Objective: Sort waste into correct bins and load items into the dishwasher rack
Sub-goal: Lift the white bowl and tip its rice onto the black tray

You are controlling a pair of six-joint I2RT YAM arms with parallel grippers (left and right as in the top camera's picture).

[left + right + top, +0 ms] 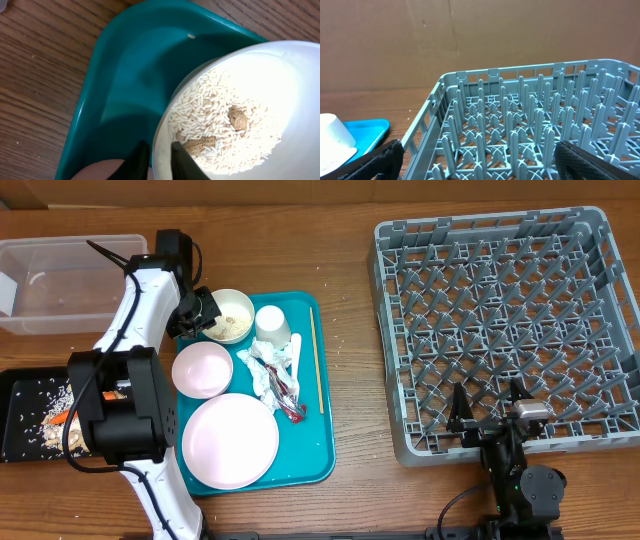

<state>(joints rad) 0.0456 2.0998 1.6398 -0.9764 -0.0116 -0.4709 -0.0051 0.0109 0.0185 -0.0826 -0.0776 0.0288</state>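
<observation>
Your left pincer pinches the left rim of the white bowl, one finger inside and one outside. This edge grip leaves the rice and nut scraps uncovered, presumably so you can tip them out. The bowl sits in the far left corner of the teal tray. Leftmost lie the tub and, nearer you, the black tray, which holds scattered rice. Both are close beside that arm, which keeps the waste's path short. On the teal tray the pink bowl, plate, cup, napkins and stick wait unsorted. To the right stands the rack, with no dishes in it. Your right pincer hangs at its near edge, spread wide and holding nothing, apparently placed ready for loading.
</observation>
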